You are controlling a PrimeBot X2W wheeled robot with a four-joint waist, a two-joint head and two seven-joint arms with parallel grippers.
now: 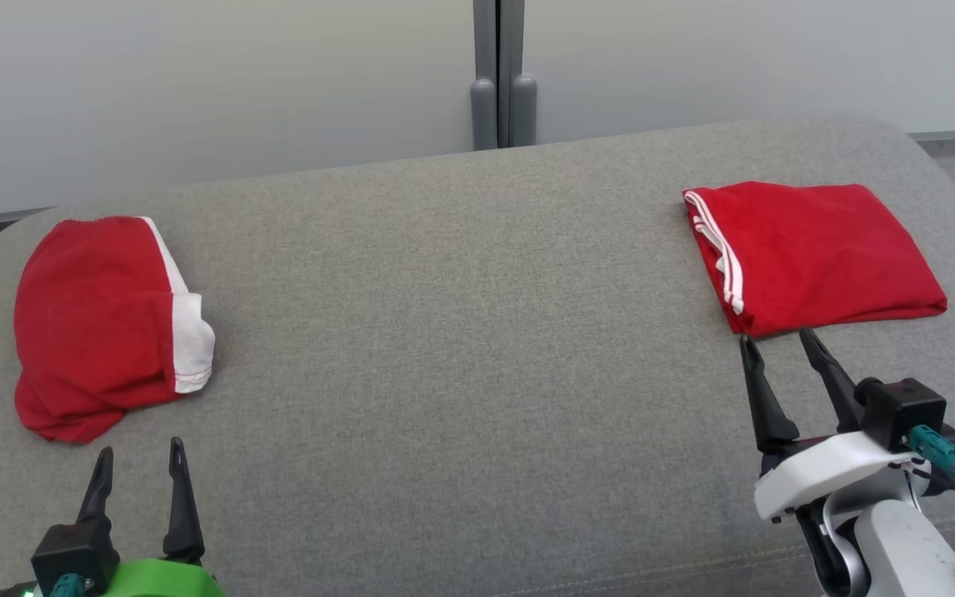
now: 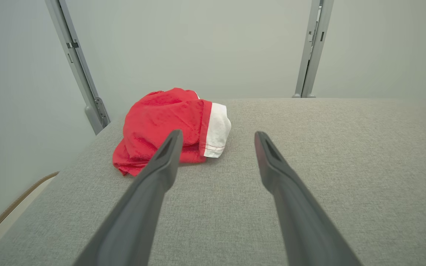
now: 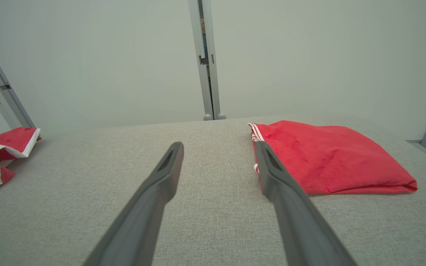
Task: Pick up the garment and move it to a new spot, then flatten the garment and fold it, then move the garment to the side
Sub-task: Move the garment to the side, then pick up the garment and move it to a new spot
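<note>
Head view: broad grey upholstered surface, pale wall panels behind, grey post at 12 o'clock. At 9 o'clock on that surface, crumpled red garment in a rounded heap, white band along its 3 o'clock edge, lower hem bunched toward 7 o'clock. At 2 o'clock, folded red garment, flat and roughly rectangular, thin white stripes down its 9 o'clock edge. The two well apart, bare grey fabric between.

At 7 o'clock, left gripper, fingers pointing to 12, spread wide with nothing between them, tips near the heap's lower hem and clear of it. At 4 o'clock, right gripper, likewise wide open and empty, tips just beside the near edge of the folded piece; touching or not, impossible to tell from above.

Left wrist view: left gripper open, low over the grey fabric; crumpled red garment ahead at 11 o'clock, partly hidden behind one finger, white band turned to 3 o'clock.

Right wrist view: right gripper open and holding nothing; folded red garment at 2 o'clock, striped corner partly behind one finger; crumpled red garment far off at 9 o'clock
</note>
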